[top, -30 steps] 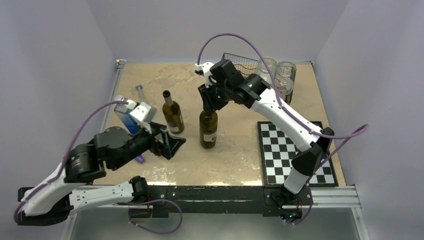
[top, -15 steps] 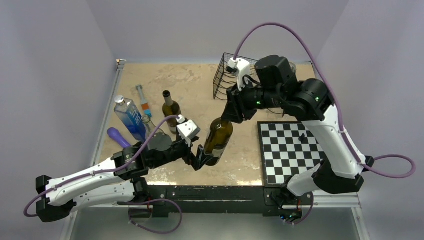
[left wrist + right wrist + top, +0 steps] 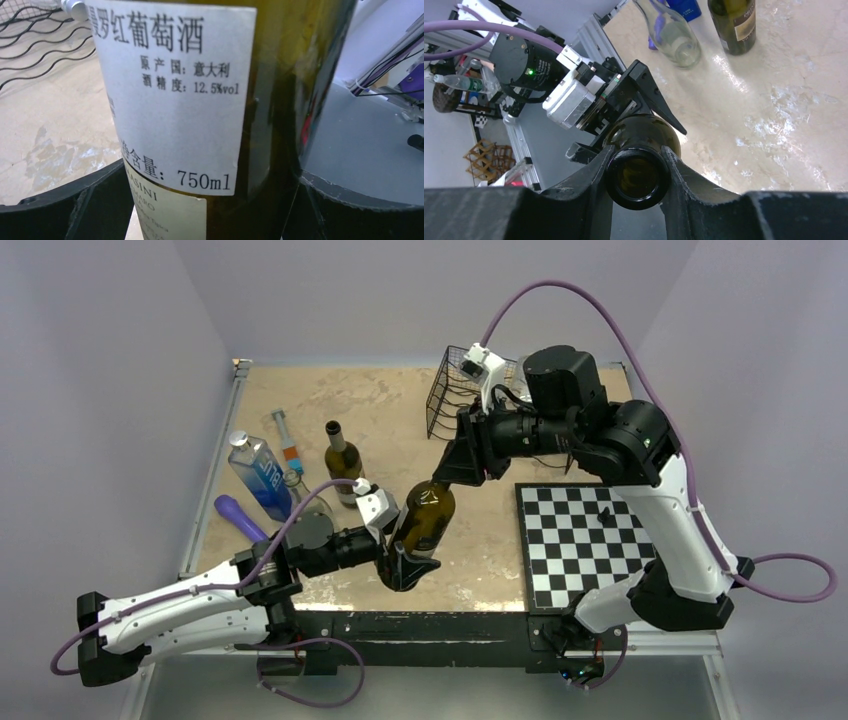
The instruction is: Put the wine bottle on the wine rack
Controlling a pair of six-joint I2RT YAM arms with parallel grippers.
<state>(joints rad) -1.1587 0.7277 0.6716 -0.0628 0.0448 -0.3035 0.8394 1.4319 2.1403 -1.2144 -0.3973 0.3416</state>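
Observation:
The dark green wine bottle (image 3: 425, 520) hangs tilted over the front middle of the table, with its neck up and to the right. My right gripper (image 3: 453, 466) is shut on that neck, and in the right wrist view its fingers (image 3: 594, 180) pinch just below the bottle's open mouth (image 3: 636, 177). My left gripper (image 3: 405, 565) stands open around the bottle's lower body. The white label (image 3: 175, 90) fills the middle of the left wrist view, with a broad stretch of table showing beside the left finger (image 3: 75, 210). The black wire wine rack (image 3: 450, 390) stands at the back, behind the right wrist.
A second dark bottle (image 3: 343, 465) stands upright at left centre. Beside it are a blue water bottle (image 3: 260, 475), a clear glass bottle (image 3: 671, 32) standing upright, a purple object (image 3: 238, 515) and a thin tube (image 3: 287, 445). A chessboard (image 3: 585, 540) lies at front right.
The right gripper tipped the wine bottle off upright and carried it toward the front. The left arm swung in from the left, and its open fingers now sit around the bottle's base.

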